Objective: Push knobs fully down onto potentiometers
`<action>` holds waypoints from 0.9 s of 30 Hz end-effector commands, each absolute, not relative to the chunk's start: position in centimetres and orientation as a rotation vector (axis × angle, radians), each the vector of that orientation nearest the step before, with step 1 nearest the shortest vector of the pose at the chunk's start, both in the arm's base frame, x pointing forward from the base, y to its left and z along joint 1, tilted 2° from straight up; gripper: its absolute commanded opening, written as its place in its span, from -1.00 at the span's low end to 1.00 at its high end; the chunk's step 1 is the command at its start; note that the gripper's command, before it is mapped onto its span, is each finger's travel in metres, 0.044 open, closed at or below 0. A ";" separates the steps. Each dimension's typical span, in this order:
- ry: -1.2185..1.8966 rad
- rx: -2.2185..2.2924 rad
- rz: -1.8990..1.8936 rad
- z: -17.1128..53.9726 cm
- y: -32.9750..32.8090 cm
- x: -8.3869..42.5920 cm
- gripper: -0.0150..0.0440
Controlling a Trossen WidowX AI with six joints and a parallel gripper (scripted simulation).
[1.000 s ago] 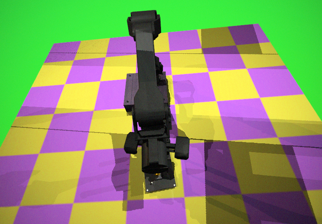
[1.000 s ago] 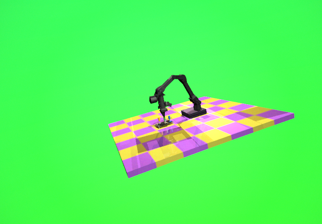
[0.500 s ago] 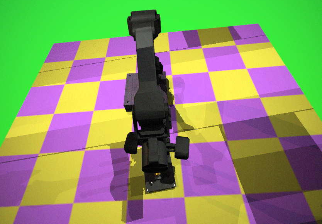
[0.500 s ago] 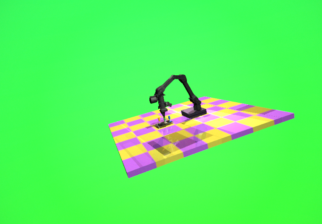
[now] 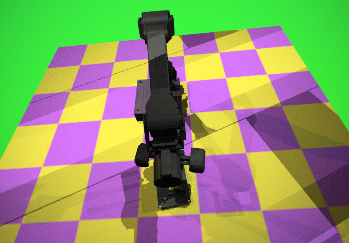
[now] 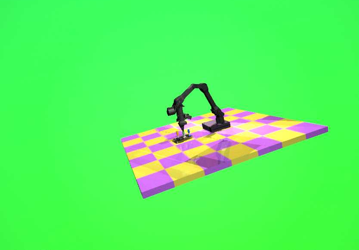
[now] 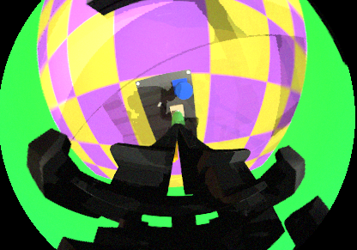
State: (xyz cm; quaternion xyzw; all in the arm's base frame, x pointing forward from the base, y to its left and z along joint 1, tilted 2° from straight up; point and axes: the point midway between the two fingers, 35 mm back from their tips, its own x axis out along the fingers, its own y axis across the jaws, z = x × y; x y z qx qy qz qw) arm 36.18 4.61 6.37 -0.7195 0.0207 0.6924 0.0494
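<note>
The dark circuit board (image 5: 174, 202) (image 7: 158, 82) stands on the table. A blue knob (image 6: 188, 131) (image 7: 184, 90) is at its end nearer the arm base, a green knob (image 6: 183, 133) (image 7: 178, 118) is in the middle, above a pale potentiometer body, and a yellow knob (image 6: 177, 132) is at the far end. My gripper (image 6: 183, 130) (image 7: 178, 126) is shut and empty, pointing down with its tips at the top of the green knob. They look to be touching it, but the contact is too small to be sure. The yellow knob is mostly hidden in the wrist view and the top view.
The arm's base box (image 5: 141, 97) (image 6: 211, 126) stands on the checkered table (image 5: 109, 181) (image 6: 150, 183) behind the board. The blue and yellow knobs stand up close on either side of my fingertips. Hard shadows cross the table.
</note>
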 end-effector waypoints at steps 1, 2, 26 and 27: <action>0.058 -2.173 2.127 4.5 4.8 36.5 -0.49; 0.058 -2.173 2.127 4.5 4.8 36.5 -0.49; 0.058 -2.173 2.127 3.8 4.9 36.5 -0.49; 0.058 -2.173 2.127 3.8 4.9 36.5 -0.49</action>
